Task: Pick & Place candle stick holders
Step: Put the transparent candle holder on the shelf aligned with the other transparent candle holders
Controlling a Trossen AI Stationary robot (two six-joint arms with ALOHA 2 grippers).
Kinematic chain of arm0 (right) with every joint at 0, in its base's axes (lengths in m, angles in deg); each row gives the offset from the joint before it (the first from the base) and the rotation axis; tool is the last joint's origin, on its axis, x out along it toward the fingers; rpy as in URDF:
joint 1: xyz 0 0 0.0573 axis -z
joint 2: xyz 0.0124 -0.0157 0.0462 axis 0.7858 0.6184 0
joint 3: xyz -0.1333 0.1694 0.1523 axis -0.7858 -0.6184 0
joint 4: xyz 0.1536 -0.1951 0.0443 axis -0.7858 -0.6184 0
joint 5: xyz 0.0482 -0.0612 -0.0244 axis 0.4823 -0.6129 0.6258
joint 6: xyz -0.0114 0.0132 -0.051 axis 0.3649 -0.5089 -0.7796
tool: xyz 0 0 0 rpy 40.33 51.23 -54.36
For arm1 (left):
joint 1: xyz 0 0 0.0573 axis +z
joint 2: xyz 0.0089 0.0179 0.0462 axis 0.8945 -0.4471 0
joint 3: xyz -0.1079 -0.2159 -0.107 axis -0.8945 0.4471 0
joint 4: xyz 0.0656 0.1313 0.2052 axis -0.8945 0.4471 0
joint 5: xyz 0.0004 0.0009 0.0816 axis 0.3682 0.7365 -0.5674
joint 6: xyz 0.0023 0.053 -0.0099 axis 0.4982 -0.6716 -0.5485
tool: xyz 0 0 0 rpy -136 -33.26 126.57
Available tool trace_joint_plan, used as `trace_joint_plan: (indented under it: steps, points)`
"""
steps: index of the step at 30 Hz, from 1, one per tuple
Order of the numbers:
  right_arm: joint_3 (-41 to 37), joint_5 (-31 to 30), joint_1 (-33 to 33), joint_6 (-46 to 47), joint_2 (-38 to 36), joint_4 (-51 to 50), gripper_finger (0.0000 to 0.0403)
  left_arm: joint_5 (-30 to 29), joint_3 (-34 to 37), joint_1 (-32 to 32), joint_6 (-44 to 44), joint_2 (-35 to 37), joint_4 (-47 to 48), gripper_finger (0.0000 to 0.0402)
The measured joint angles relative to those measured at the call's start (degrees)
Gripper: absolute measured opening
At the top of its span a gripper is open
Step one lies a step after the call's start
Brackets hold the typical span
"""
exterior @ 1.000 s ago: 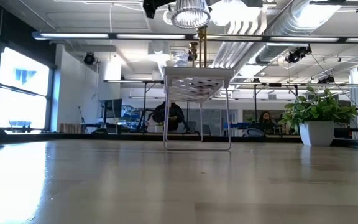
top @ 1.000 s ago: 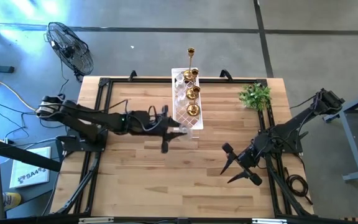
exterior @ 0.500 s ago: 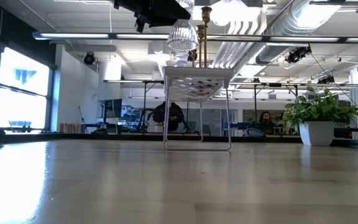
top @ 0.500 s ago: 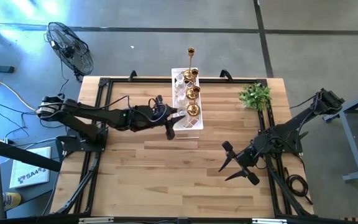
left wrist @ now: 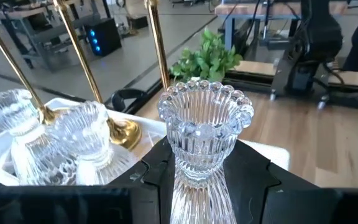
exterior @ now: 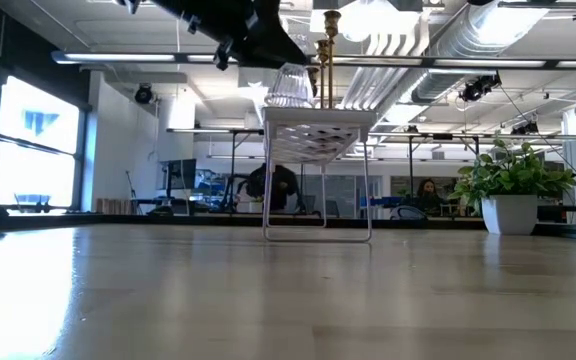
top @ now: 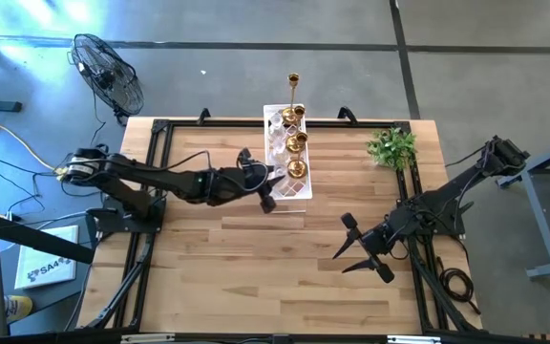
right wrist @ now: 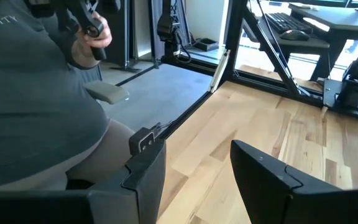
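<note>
The left gripper (top: 268,191) clasps a glass holder (left wrist: 205,134) at the near left edge of the tray (top: 300,193), which sits toward 12 o'clock on the table (top: 256,277); bare wood spreads toward 6. The low view shows the tray raised on legs. In the tray stand gold holders (top: 296,143) and other glass ones (left wrist: 17,118). The right gripper (top: 349,250) hovers at 4 o'clock, fingers parted, holding nothing.
</note>
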Motion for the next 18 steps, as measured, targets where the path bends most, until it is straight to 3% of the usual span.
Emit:
trace_joint_plan:
  steps: [18]
  points:
    - [0.00,0.02,0.02,0.42,0.00,-0.03,0.0175,3.57,0.02,0.03,1.27,-2.41,0.69,0.0105]
